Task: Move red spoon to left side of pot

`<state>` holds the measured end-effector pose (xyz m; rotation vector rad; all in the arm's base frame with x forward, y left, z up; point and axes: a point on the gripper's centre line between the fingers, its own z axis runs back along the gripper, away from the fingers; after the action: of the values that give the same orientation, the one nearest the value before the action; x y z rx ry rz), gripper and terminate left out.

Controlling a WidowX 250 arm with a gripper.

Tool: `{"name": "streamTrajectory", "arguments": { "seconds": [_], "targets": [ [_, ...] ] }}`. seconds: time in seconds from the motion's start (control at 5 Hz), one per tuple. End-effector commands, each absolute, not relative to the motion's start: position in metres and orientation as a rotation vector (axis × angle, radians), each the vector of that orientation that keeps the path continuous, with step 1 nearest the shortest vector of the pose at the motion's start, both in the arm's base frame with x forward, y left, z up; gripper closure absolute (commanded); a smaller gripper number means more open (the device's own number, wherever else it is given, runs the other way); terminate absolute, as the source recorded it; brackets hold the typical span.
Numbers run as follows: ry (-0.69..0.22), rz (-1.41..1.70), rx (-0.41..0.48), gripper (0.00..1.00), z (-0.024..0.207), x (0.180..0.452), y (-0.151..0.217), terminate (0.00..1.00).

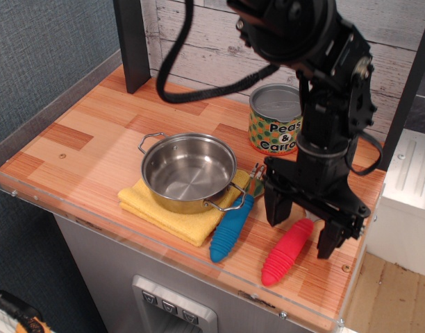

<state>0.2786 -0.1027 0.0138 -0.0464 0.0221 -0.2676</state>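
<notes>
End effector [304,230] is low over the desk [94,132] near the right front corner, jaws spread apart and not gripping anything, one finger [275,207] on each side of the red spoon [286,252]. Spoon lies flat on the desk, handle angled toward the front edge; its metal bowl is hidden behind the end effector. Can't tell if the fingers touch the handle. Just left of it, the blue-handled fork [232,226] lies roughly parallel, tines toward the back. Pot sits upright on a folded yellow cloth [172,214], so the spoon is on the pot's right side, fork between them. Peas & Carrots can [274,128] stands behind the arm near the back wall.
</notes>
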Motion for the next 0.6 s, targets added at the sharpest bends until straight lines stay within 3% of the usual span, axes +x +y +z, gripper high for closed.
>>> {"name": "streamTrajectory", "arguments": {
  "seconds": [0.0, 0.2, 0.4],
  "targets": [
    [0.012, -0.267, -0.042, 0.0, 0.0142, 0.2776, -0.1035, 0.0],
    [0.017, -0.255, -0.025, 0.0, 0.0113, 0.2781, -0.104, 0.0],
    [0.0, -0.251, -0.031, 1.0, 0.0169, 0.2768, -0.1019, 0.0]
  ]
}}
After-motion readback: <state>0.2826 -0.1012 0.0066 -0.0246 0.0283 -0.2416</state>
